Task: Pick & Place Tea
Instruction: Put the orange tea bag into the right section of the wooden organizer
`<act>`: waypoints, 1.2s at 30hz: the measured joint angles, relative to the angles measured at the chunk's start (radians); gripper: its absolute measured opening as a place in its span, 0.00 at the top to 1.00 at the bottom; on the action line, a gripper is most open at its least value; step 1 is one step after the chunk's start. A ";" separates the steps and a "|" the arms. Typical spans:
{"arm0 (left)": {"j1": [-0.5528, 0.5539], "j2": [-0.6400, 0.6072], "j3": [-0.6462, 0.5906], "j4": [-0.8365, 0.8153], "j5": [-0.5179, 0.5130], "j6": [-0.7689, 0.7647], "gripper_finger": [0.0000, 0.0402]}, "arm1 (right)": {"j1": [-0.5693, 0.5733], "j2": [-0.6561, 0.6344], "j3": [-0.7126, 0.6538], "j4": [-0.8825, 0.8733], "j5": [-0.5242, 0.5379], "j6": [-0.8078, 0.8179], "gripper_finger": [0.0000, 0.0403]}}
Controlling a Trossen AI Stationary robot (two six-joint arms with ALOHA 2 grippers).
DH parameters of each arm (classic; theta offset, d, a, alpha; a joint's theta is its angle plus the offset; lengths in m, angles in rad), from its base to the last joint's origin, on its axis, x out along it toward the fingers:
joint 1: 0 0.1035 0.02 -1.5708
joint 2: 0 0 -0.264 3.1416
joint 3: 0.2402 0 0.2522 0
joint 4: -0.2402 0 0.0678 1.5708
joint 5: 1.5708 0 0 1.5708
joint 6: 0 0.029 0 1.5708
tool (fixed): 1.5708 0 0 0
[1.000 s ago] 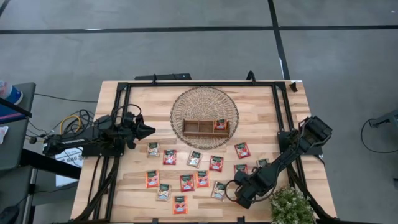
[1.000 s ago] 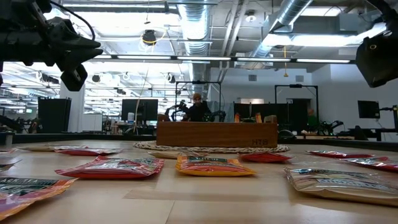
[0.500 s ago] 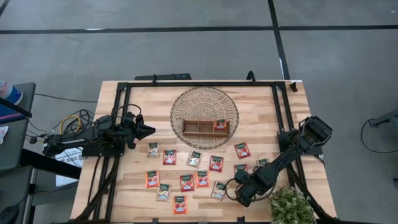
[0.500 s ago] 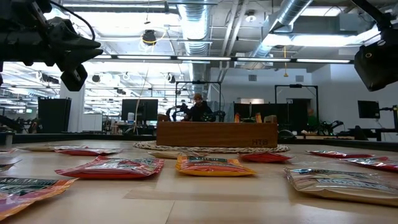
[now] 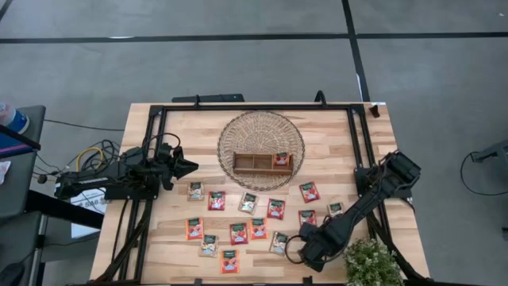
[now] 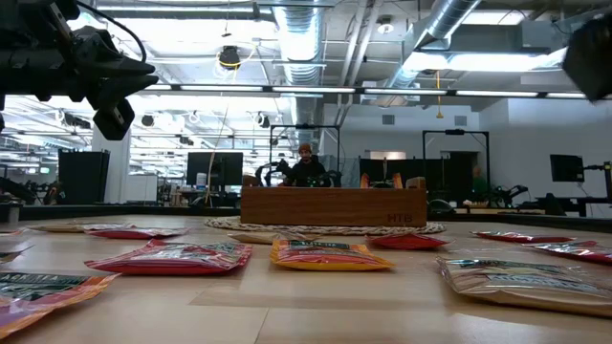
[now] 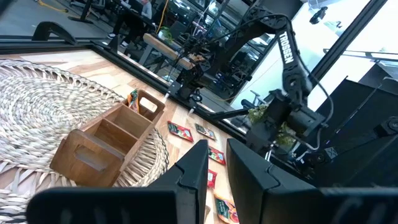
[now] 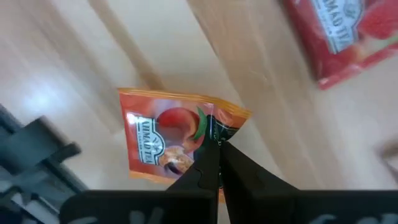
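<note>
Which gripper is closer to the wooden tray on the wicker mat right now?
Left. The left gripper hangs just off the wicker mat's edge, beside the wooden tray. The right gripper is down at the table's near edge, shut on an orange sachet.

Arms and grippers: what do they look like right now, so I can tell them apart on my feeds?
Both arms are black, jointed links. The left gripper has two flat, blocky black fingers. The right gripper has slim black fingers tapering to a point. The right arm carries white TROSSEN lettering on its upper link. Yellow and dark cables loop beside the left arm's base.
</note>
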 joint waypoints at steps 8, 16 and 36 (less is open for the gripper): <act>0.000 0.000 0.000 0.000 0.000 0.000 0.87 | -0.041 -0.001 0.260 -0.346 0.092 -0.156 1.00; 0.000 0.000 0.000 0.000 0.000 -0.003 0.87 | -0.124 -0.004 0.482 -0.655 0.309 -0.307 1.00; 0.000 0.000 0.000 -0.001 0.000 -0.003 0.87 | -0.508 0.000 0.519 -0.680 0.946 -0.883 1.00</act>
